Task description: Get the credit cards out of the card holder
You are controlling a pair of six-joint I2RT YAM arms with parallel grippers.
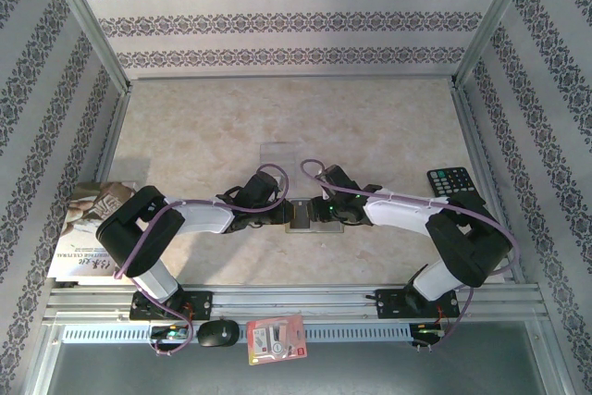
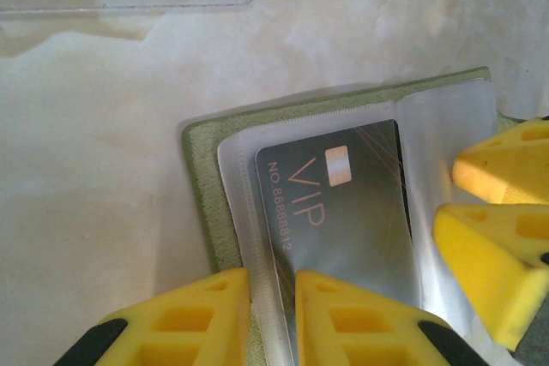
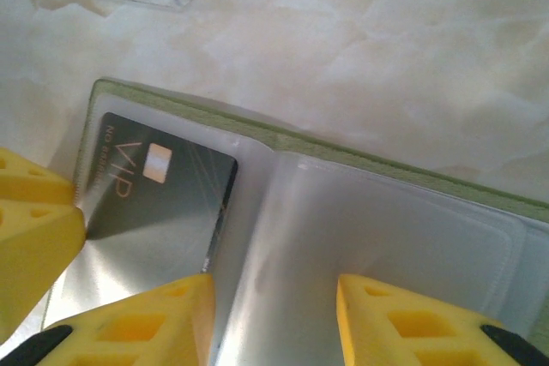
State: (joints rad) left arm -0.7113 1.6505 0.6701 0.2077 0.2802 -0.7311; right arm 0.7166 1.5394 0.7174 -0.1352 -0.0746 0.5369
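Access to the card holder (image 1: 305, 216) was tight: left gripper (image 1: 285, 214) at its 9 o'clock, right gripper (image 1: 326, 214) at 3, both sets of jaws over it with barely a gap between them. A clear tray (image 1: 282, 153) sat near at 12, in the way of a low straight approach. Past the tray the desk (image 1: 370, 117) was bare. The calculator (image 1: 450, 182) at 3 and the book (image 1: 92, 228) at 9 lay well apart.

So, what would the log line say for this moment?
left gripper: part open over card holder edge | right gripper: open over its fold | credit card: inside pocket
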